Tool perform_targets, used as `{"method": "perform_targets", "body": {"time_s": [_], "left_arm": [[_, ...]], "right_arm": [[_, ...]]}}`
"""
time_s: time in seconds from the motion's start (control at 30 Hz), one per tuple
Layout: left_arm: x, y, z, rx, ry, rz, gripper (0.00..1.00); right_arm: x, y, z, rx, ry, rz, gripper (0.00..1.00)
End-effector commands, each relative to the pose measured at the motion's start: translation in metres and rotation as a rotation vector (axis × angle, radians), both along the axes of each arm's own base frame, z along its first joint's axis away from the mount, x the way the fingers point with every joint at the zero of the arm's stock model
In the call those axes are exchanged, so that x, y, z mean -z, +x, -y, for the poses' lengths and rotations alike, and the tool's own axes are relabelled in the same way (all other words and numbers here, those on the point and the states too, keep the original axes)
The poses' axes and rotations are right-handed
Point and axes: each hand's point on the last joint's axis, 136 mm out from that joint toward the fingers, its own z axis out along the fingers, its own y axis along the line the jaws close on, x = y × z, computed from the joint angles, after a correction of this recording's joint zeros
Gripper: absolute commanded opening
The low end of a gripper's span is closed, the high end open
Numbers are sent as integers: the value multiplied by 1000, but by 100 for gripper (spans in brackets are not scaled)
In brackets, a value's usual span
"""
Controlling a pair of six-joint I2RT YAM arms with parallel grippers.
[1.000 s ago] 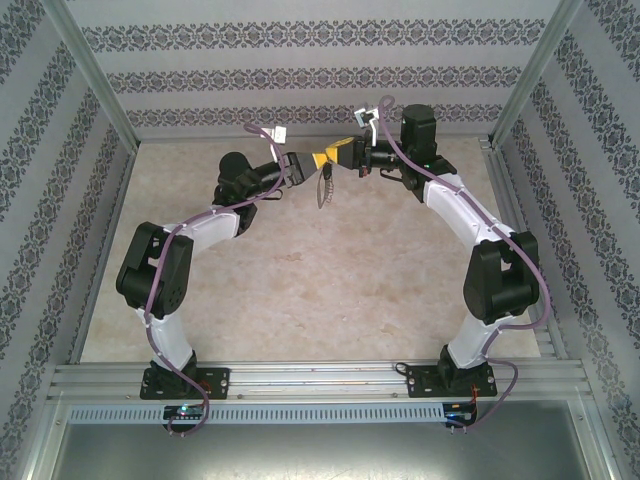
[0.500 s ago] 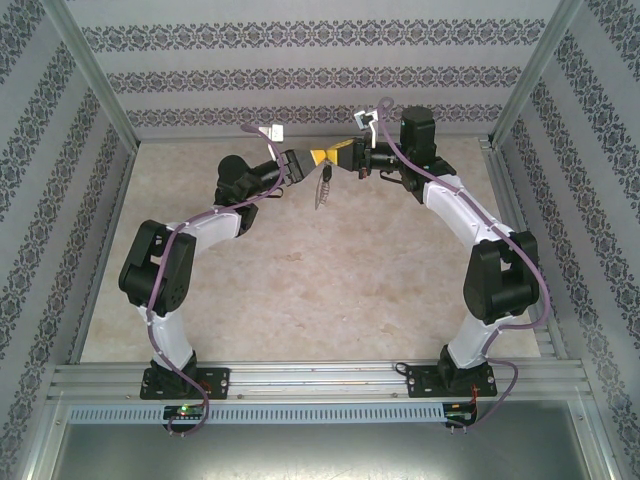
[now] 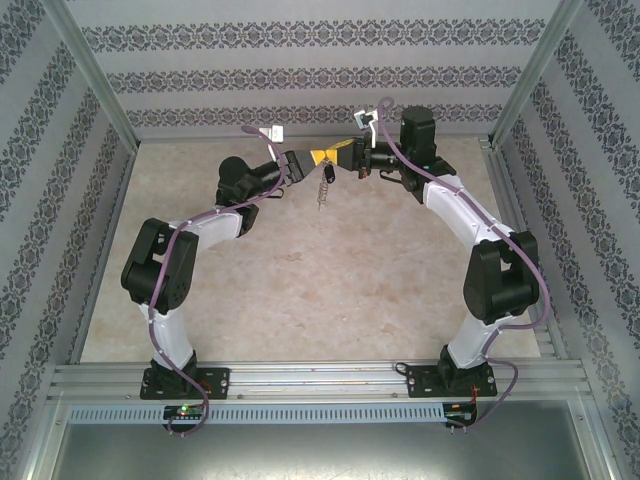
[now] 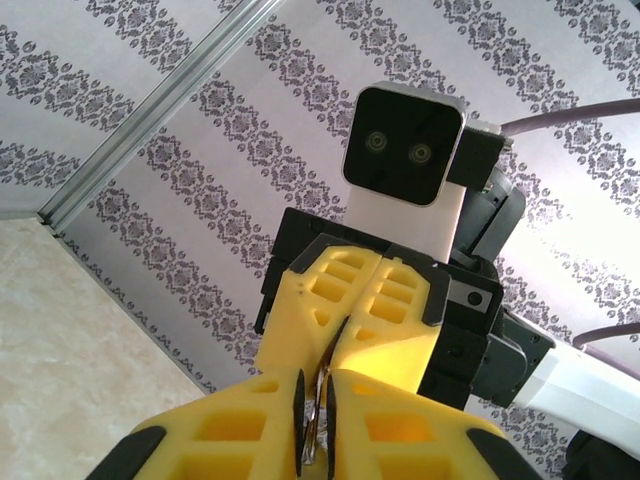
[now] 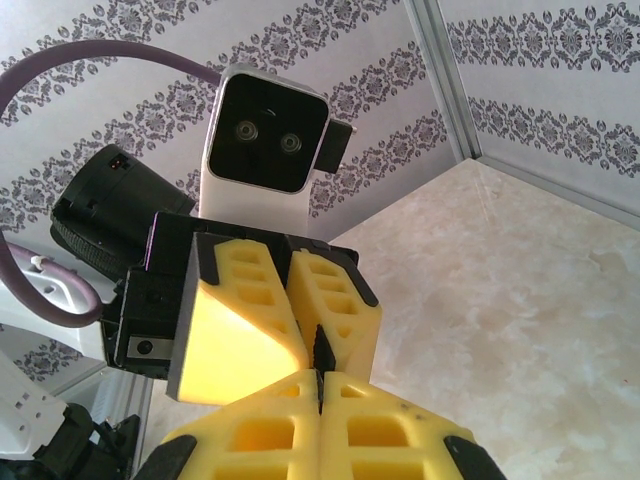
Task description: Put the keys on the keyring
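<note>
The keyring (image 3: 322, 190), a thin silver-grey metal loop with a chain-like strip, hangs over the mottled beige table (image 3: 300, 280), directly below where the two grippers meet tip to tip. The left gripper (image 4: 315, 405) pinches a sliver of bright metal between its ribbed yellow plastic fingers. The right gripper (image 5: 320, 385) is pressed fully together, and a small dark piece at its tips may be the key (image 5: 321, 350).

Noted yellow fingers (image 4: 390, 300), grey damask-striped walls (image 3: 300, 75), beige marbled table (image 3: 330, 300), purple cable (image 5: 100, 48). Logged arms (image 3: 455, 215) as black-and-white, keyring (image 3: 322, 192) as probably silver-grey at that range.
</note>
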Motion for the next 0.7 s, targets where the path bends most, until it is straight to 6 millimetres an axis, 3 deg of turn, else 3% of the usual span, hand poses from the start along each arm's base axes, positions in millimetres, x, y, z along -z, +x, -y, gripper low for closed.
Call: {"method": "perform_targets", "body": {"time_s": [0.0, 0.17, 0.23, 0.43, 0.53, 0.67], "left_arm": [[-15, -18, 7, 52, -27, 94, 12], [-17, -19, 8, 57, -27, 104, 0], [-19, -19, 8, 55, -29, 106, 0], [-25, -23, 8, 62, -31, 138, 0], [-29, -26, 8, 69, -29, 161, 0], [-34, -30, 7, 70, -22, 204, 0]], "right_arm": [[-5, 1, -1, 9, 4, 38, 0], [-4, 0, -2, 4, 6, 35, 0], [-6, 0, 0, 11, 6, 38, 0], [-18, -7, 19, 76, 33, 57, 32], [-24, -14, 34, 122, 44, 72, 39], [-13, -22, 47, 217, 33, 65, 42]]}}
